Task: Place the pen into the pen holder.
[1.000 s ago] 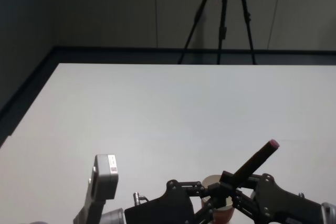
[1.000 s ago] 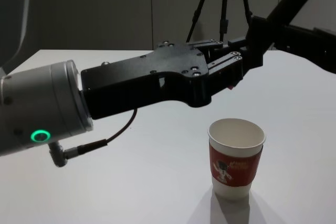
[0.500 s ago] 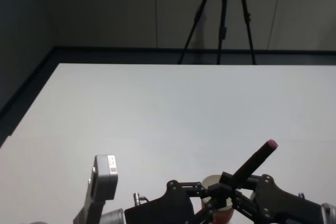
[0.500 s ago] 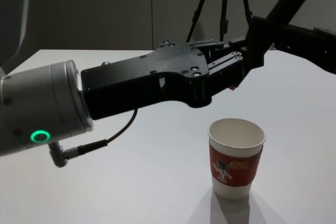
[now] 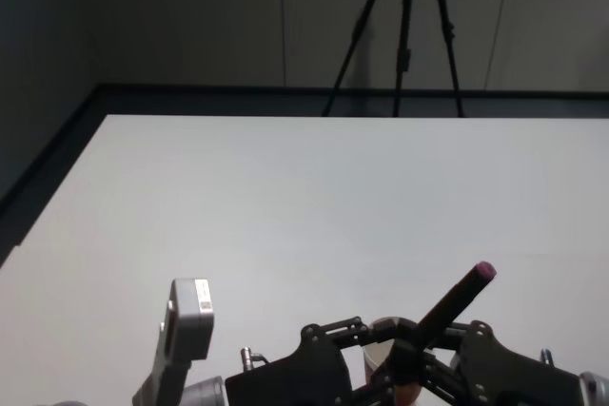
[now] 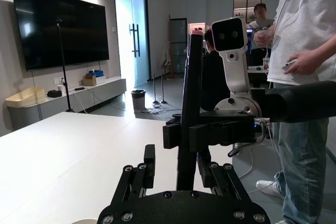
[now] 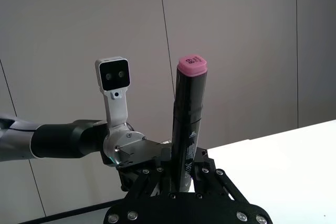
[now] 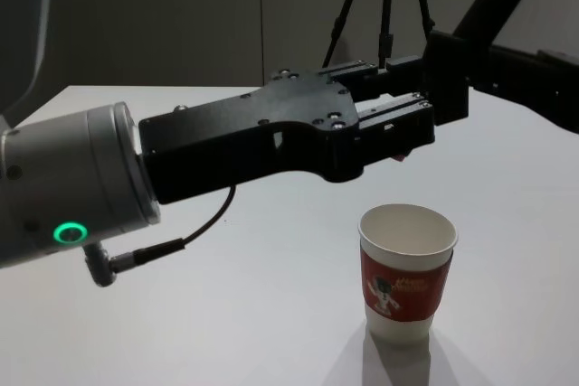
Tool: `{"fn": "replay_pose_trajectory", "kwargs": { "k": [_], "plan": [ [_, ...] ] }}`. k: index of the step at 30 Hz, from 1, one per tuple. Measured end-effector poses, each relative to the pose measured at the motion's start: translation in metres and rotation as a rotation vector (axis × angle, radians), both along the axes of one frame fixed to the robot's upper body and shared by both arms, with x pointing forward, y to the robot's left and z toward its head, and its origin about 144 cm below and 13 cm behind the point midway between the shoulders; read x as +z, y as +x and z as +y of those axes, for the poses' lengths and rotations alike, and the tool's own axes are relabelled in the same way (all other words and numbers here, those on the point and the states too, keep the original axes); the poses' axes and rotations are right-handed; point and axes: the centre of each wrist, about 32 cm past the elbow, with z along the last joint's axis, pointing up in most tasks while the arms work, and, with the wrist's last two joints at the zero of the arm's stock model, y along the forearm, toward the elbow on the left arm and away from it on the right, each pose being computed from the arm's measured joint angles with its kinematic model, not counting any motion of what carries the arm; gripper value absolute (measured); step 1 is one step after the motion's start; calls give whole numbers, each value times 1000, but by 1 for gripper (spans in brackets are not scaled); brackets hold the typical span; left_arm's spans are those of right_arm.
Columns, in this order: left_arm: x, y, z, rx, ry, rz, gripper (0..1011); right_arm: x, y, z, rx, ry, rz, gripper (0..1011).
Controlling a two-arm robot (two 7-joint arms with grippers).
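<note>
Pen (image 7: 188, 124) | in right claw (image 7: 182, 169) | left claw (image 6: 178, 163) alongside | above pen holder (image 8: 407, 287)

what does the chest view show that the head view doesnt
Chest view: the pen holder side on, with its red sleeve and cartoon figure, the air gap between it and the grippers above, and a green light ring on the left arm. Head view: the pink tip of the pen and the far edge of the table. Both: the left gripper and right gripper meeting at the slanted pen above the holder, with a tripod behind.
</note>
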Motion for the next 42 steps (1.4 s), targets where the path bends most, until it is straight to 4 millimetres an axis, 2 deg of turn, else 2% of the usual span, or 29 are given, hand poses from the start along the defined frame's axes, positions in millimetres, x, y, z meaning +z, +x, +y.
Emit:
{"fn": "replay_pose_trajectory", "kwargs": {
  "k": [6,7,10,14,19,42],
  "plan": [
    [0,0,0,1,0,0,639,-1,-1,0,7,7,-1,229],
    [0,0,0,1,0,0,692,-1,-1,0,7,8,-2,229],
    [0,0,0,-2,0,0,741,0,-1,-1,7,13,-5,229],
    [0,0,0,-2,0,0,893,0,-1,-1,2,17,-10,229],
    [0,0,0,-2,1,0,1001,0,-1,-2,-13,21,-16,229],
    [0,0,0,-2,1,0,1001,8,1,-17,-55,41,-17,229]
  ]
}}
